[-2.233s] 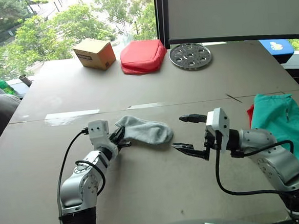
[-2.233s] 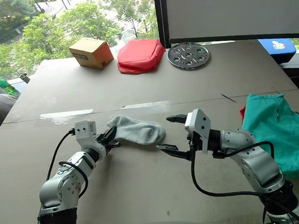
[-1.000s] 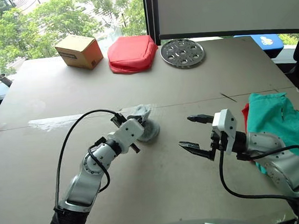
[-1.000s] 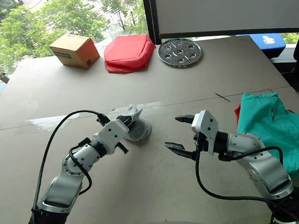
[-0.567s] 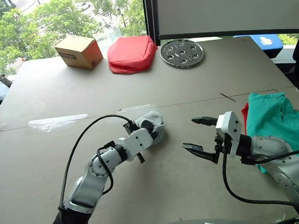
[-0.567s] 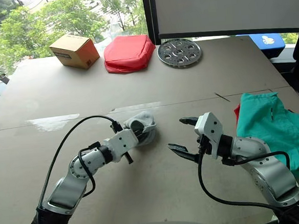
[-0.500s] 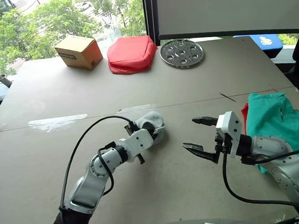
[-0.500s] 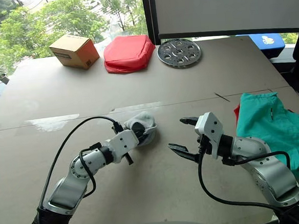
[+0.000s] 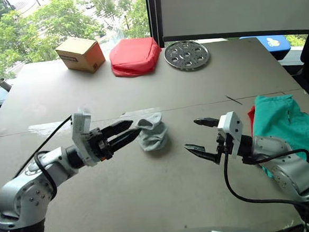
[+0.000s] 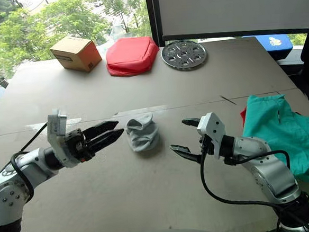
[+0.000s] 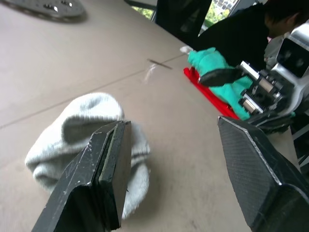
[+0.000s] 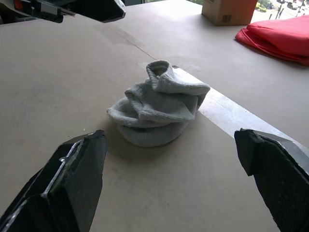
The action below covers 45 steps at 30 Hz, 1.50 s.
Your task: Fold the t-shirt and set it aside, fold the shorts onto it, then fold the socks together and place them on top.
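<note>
The broad grey-brown table carries everything. At its right edge lie the large teal-green fabric shorts, spread over a thin bright red t-shirt whose edge peeks out beneath them. At the far side sit a salmon-red padded pouch, a brown cardboard box and a round perforated metal disc. Near the table's middle, the light grey knit socks rest bunched in a folded bundle. The left pincer hangs just beside the bundle, fingers partly open, holding nothing. The right pincer hangs near on the other side, wide and also empty.
</note>
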Each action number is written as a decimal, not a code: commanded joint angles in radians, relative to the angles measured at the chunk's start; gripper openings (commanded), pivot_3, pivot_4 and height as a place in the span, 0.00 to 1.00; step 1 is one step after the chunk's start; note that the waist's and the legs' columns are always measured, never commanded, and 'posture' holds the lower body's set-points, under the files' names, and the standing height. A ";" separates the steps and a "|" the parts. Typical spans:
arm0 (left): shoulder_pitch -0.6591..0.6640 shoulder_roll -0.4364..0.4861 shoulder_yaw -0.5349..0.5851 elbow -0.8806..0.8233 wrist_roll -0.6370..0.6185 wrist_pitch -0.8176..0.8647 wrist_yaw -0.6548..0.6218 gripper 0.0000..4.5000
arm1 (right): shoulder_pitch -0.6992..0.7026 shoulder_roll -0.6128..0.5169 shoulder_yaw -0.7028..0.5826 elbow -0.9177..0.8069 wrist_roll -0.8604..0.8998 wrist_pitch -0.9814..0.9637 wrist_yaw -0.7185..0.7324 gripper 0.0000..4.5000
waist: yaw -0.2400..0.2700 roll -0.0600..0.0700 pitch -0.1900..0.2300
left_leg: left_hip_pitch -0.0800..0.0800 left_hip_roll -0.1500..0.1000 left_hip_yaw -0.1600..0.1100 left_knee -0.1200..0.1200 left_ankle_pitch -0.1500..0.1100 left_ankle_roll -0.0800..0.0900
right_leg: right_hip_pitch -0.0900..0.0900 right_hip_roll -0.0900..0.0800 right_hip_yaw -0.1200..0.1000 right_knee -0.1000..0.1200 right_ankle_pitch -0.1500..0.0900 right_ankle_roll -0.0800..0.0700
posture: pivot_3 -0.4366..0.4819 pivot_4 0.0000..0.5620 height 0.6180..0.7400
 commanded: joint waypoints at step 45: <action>0.732 -0.034 0.225 -0.181 0.260 -0.291 -0.366 0.99 | -0.648 0.503 0.217 0.846 -0.159 0.235 -0.084 1.00 | -0.044 -0.003 -0.006 | 0.002 0.007 0.022 -0.006 -0.003 0.002 | -0.009 0.004 0.017 -0.001 0.005 -0.016 | 0.48 0.27 1.00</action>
